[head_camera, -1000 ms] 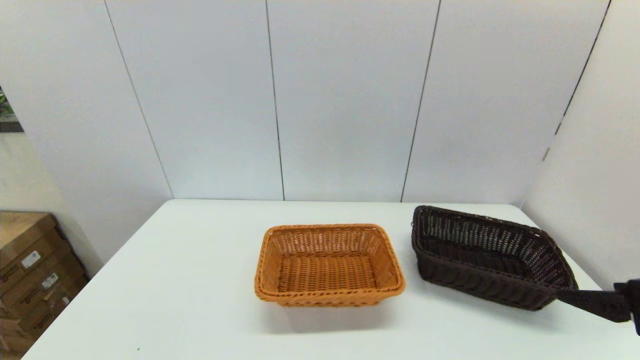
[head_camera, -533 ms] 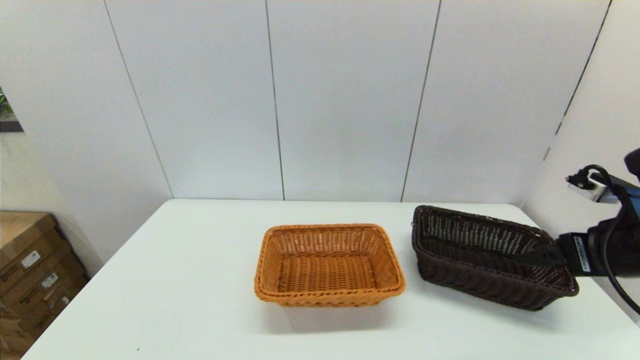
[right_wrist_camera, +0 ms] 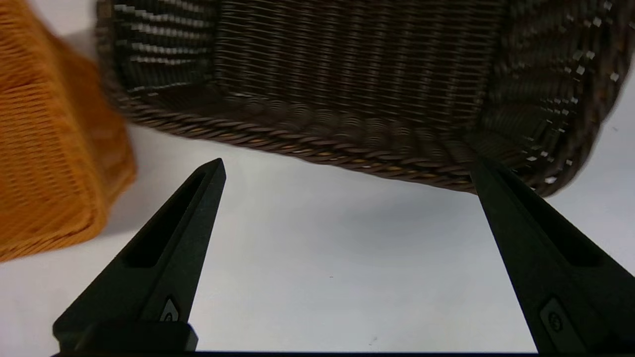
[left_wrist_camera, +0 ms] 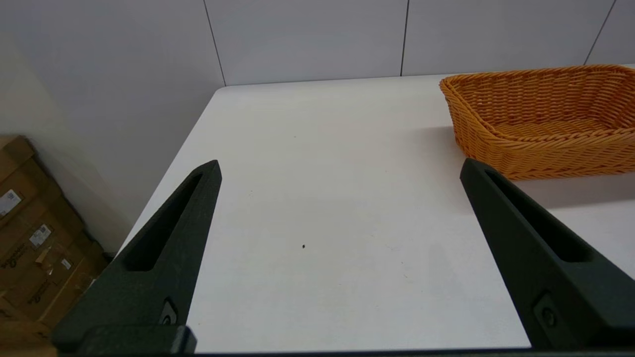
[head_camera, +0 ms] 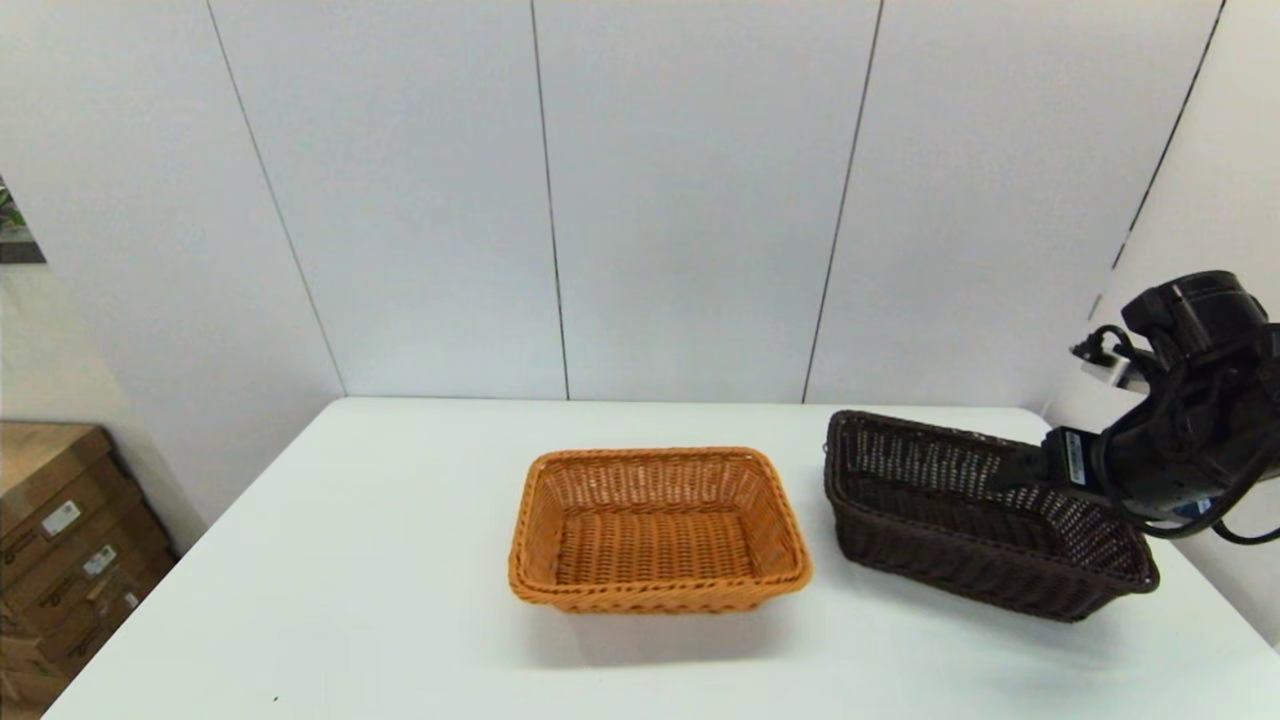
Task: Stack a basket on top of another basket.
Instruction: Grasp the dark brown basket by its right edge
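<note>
The dark brown basket (head_camera: 930,500) rests on the right side of the white table (head_camera: 400,560), turned at an angle. The orange-tan basket (head_camera: 655,525) sits at the table's middle, a short gap to its left. My right gripper (head_camera: 1008,468) hovers over the dark basket's right end, pointing left. In the right wrist view my right gripper (right_wrist_camera: 348,167) is open wide, its fingertips (right_wrist_camera: 216,171) near the dark basket's (right_wrist_camera: 347,74) braided rim, with the orange-tan basket (right_wrist_camera: 49,163) at one side. My left gripper (left_wrist_camera: 341,166) is open above bare table beside the orange-tan basket (left_wrist_camera: 545,119).
Grey wall panels stand right behind the table's far edge, and another wall runs close along its right side. Cardboard boxes (head_camera: 70,540) are stacked on the floor off the table's left edge.
My right arm has moved in from the lower right corner and swung down and left, ending over the dark basket's right end. Both baskets stay where they were.
</note>
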